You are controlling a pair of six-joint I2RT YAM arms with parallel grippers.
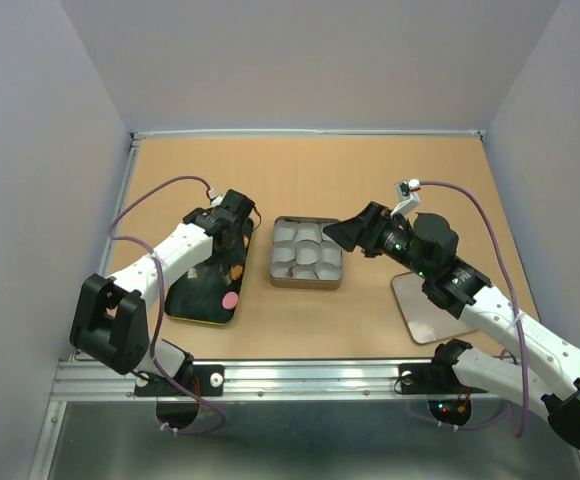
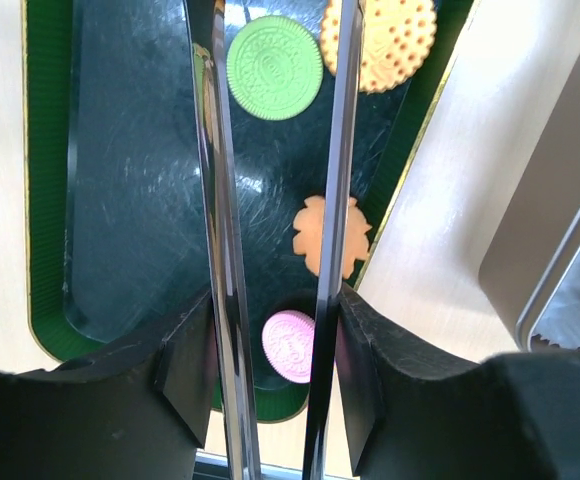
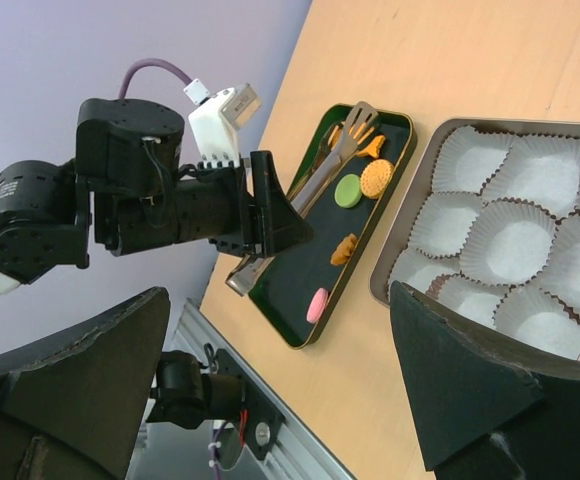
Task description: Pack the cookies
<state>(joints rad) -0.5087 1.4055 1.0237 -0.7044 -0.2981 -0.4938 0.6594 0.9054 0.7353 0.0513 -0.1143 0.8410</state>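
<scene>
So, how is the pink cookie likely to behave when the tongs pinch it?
The pink cookie looks thin and flat, so probably light and unlikely to roll. The tray looks glossy, so it may slide before the tongs grip. Being thin, it could crack if squeezed hard.

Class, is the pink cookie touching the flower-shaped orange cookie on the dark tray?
Apart. The left wrist view shows bare dark tray between the pink cookie and the flower-shaped orange cookie.
</scene>
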